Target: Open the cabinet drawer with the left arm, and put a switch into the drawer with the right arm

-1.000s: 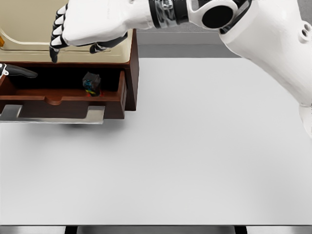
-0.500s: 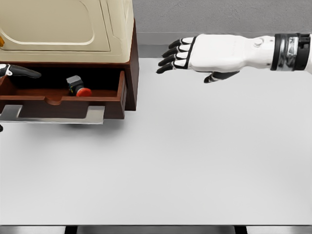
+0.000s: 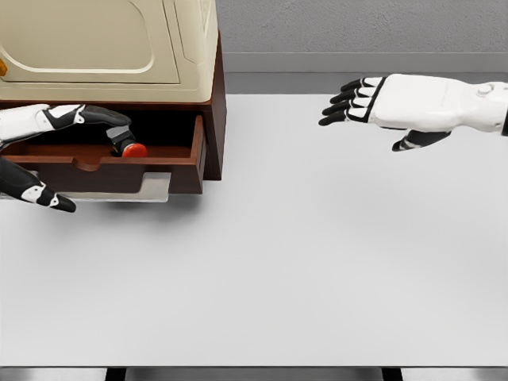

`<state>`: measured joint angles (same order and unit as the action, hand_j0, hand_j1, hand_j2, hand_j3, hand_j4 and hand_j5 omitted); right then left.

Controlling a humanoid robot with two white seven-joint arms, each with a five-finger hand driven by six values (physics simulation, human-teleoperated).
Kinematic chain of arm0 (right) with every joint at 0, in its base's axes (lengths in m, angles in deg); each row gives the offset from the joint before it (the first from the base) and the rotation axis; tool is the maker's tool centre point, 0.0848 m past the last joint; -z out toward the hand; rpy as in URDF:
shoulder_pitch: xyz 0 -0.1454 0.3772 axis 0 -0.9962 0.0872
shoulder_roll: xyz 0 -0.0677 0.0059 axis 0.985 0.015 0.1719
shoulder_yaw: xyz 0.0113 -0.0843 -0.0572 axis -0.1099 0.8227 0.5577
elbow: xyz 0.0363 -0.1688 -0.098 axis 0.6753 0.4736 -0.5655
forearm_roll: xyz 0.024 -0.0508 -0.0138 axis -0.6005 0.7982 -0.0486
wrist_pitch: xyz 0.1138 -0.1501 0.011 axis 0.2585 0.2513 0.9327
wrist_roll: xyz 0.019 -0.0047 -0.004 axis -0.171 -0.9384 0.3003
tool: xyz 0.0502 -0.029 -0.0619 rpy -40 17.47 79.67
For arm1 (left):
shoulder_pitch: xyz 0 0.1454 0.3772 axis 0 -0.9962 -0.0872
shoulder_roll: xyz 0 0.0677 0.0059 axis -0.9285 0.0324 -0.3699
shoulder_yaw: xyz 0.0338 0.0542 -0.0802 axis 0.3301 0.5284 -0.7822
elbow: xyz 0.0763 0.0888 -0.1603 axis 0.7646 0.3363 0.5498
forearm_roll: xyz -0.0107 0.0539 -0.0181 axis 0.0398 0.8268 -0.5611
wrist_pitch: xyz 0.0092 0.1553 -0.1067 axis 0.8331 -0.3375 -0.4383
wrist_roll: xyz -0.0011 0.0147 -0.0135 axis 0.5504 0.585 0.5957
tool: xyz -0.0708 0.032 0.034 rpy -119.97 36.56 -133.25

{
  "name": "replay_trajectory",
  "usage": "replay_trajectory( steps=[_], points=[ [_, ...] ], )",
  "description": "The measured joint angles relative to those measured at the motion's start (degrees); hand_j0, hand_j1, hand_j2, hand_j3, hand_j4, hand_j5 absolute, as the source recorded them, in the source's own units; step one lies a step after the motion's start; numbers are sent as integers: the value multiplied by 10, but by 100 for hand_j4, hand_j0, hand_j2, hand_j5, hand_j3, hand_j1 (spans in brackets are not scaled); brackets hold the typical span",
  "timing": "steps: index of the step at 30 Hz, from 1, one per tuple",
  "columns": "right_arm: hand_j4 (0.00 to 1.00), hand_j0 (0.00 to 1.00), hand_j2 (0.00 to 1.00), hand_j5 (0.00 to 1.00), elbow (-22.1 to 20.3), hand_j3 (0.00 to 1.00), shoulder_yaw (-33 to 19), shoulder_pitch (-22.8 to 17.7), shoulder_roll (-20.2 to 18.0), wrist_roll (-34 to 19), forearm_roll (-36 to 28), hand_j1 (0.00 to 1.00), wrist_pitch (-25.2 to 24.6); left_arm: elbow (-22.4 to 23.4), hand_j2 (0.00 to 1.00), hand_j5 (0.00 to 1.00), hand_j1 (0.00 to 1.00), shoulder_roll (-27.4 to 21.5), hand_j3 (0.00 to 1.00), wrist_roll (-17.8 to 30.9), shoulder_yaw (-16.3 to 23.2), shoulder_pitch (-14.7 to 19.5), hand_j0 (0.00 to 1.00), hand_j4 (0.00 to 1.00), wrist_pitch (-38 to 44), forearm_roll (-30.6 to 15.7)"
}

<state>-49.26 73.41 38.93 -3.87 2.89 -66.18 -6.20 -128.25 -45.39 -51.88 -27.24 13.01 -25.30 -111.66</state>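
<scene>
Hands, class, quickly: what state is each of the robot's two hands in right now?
Left hand: open, fingers spread around the drawer front, gripping nothing.
Right hand: open, fingers extended above the table, holding nothing.

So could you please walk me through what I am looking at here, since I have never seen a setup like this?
This is a simulator's render, seen from a camera on a humanoid robot's head, looking down at a white table. The white limbs with black fingertips are the robot's own arms.

At the upper left stands a brown cabinet with a cream appliance on top. Its drawer is pulled open. Inside lies the switch, a small dark block with a red button.

The left hand comes in from the left edge at the drawer front, one finger reaching over the drawer near the switch and another below the drawer front. Whether it touches either I cannot tell.

The right hand hovers over the table at the upper right, fingers extended, holding nothing.
</scene>
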Motion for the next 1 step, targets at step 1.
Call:
replay_trajectory(
  steps=[1],
  points=[
    [100,100,100,100,0,100,0,0,0,0,0,100,0,0,100,100,100,2,100,0,0,0,100,100,0,0]
  ],
)
